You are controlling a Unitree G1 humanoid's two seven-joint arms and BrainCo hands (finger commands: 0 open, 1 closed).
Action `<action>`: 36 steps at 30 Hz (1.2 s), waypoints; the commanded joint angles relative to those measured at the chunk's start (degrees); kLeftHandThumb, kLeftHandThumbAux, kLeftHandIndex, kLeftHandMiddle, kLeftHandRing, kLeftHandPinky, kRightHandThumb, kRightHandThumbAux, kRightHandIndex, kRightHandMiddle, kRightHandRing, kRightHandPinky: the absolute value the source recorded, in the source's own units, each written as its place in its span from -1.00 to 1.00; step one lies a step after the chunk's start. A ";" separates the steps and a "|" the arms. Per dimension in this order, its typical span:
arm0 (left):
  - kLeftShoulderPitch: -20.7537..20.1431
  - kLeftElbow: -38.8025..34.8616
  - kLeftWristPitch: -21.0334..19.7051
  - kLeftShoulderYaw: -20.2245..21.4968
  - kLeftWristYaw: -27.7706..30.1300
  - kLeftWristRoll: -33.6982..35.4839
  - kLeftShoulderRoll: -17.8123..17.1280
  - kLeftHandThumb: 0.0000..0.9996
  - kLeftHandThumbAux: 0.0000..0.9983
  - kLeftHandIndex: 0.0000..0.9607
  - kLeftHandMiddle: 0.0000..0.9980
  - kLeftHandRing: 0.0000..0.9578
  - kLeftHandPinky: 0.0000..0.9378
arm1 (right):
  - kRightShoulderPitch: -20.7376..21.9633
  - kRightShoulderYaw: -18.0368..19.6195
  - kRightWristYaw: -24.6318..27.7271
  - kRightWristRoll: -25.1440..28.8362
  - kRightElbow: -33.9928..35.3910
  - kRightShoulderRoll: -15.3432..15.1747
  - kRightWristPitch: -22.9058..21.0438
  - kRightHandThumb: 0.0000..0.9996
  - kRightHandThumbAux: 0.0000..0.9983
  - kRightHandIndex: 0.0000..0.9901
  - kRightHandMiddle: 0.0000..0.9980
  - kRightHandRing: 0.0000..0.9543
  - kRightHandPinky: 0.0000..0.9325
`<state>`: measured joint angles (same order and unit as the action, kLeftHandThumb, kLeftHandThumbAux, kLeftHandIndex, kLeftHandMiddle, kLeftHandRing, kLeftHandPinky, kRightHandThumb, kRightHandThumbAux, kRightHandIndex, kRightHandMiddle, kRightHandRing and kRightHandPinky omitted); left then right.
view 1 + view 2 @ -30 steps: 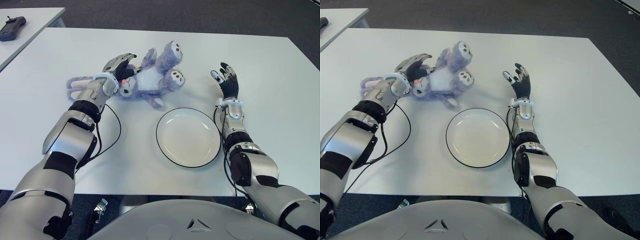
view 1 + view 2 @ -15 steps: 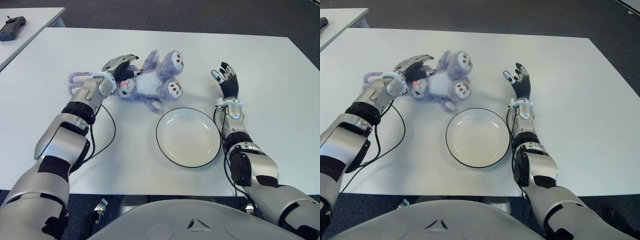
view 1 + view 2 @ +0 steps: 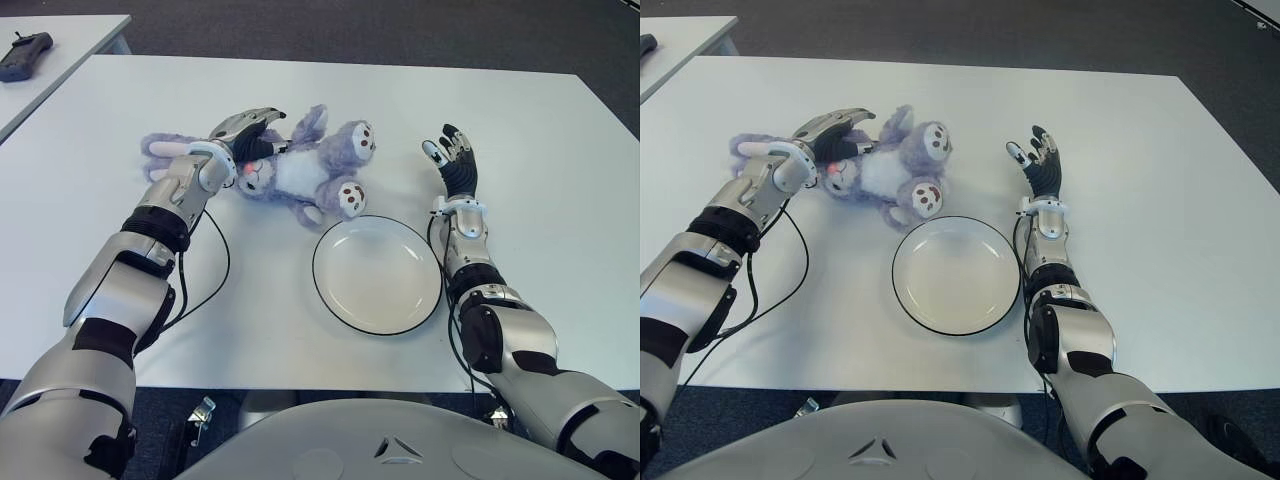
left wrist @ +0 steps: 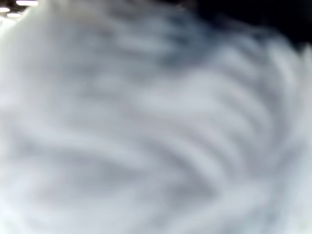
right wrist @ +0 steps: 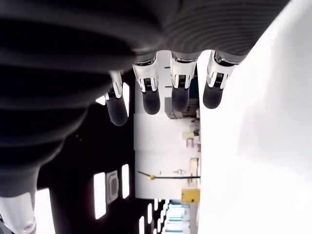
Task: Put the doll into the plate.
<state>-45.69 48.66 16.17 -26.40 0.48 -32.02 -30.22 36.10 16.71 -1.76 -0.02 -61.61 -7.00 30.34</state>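
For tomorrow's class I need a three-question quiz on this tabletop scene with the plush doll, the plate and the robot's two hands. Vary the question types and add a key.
1. True or false: the doll already lies inside the plate.
2. Which hand grips the doll?
A. the left hand
B. the right hand
C. both hands
3. Fill in the word: the right hand's fingers are spread and it holds ______.

Key
1. False. The doll is on the white table, on the plate's far left side, one foot close to the rim.
2. A. The left hand is closed on the doll at its head.
3. Nothing. It shows to the right of the plate, palm open.
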 commanded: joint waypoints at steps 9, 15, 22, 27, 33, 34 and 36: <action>3.62 -1.49 -5.19 0.62 3.40 0.46 3.67 -0.45 -0.46 -1.00 -0.96 -0.93 -0.85 | -22.31 0.90 -1.83 1.22 -12.20 5.57 0.72 -1.00 0.22 -0.74 -0.82 -0.88 -0.86; 2.77 -0.51 -5.58 1.23 2.69 0.84 4.70 -0.44 -0.45 -1.00 -0.96 -0.94 -0.88 | -22.38 0.77 -2.27 1.15 -12.11 5.73 0.76 -1.00 0.22 -0.75 -0.82 -0.88 -0.86; 2.19 -0.23 -5.72 1.67 2.68 1.08 5.50 -0.46 -0.45 -1.00 -0.96 -0.94 -0.85 | -22.28 0.74 -2.21 1.25 -12.11 5.74 0.39 -1.00 0.21 -0.75 -0.83 -0.88 -0.85; 1.70 0.65 -5.10 1.86 2.53 1.15 6.04 -0.48 -0.45 -1.00 -0.93 -0.91 -0.81 | -22.24 0.72 -1.81 1.31 -12.16 5.61 0.21 -1.00 0.23 -0.74 -0.82 -0.87 -0.84; 1.17 1.64 -5.02 1.76 2.95 0.94 6.40 -0.48 -0.45 -1.00 -0.93 -0.91 -0.87 | -22.15 0.81 -1.55 1.44 -12.19 5.53 -0.08 -1.00 0.23 -0.75 -0.83 -0.88 -0.86; 1.08 1.72 -5.09 1.72 3.14 0.91 6.44 -0.48 -0.45 -1.00 -0.94 -0.92 -0.88 | -22.14 0.79 -1.57 1.42 -12.20 5.52 -0.09 -1.00 0.23 -0.75 -0.83 -0.88 -0.86; 0.87 1.83 -5.28 1.61 3.53 0.85 6.59 -0.48 -0.46 -1.00 -0.95 -0.93 -0.87 | -22.12 0.65 -1.85 1.24 -12.20 5.50 -0.09 -1.00 0.24 -0.75 -0.83 -0.88 -0.85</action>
<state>-45.72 47.56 12.17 -24.72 0.73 -31.95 -26.41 36.10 16.55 -3.16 -0.01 -61.61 -7.02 30.34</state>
